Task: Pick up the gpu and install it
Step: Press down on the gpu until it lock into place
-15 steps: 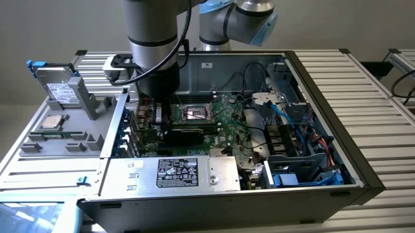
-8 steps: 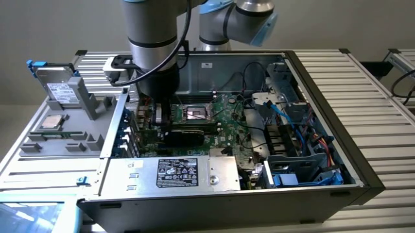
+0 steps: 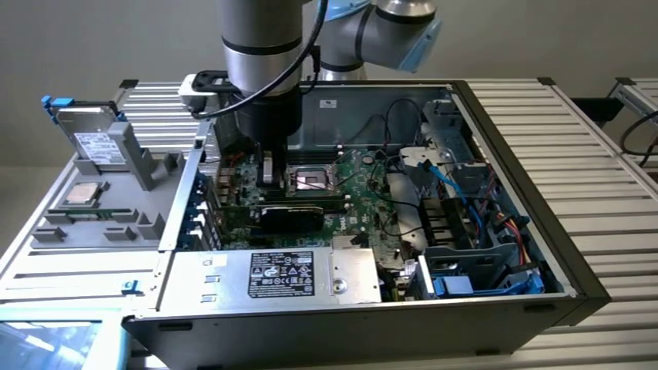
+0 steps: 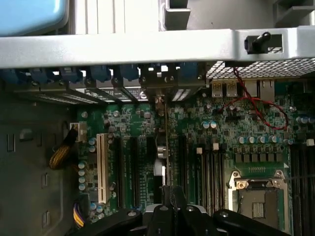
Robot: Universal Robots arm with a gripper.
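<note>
The gpu stands on edge over the large green motherboard inside the open computer case, its black shroud facing the exterior camera. In the wrist view the gpu appears edge-on as a thin green line that runs among the expansion slots toward the rear slot openings. My gripper reaches down into the case right above the card. Its black fingers close in on the card's near end, but the gripper is shut on nothing. I cannot tell whether the card's connector touches a slot.
The empty CPU socket lies beside the slots, and a white slot on the other side. The case's rear wall is close ahead. A power supply, blue cables and a grey parts tray surround the area.
</note>
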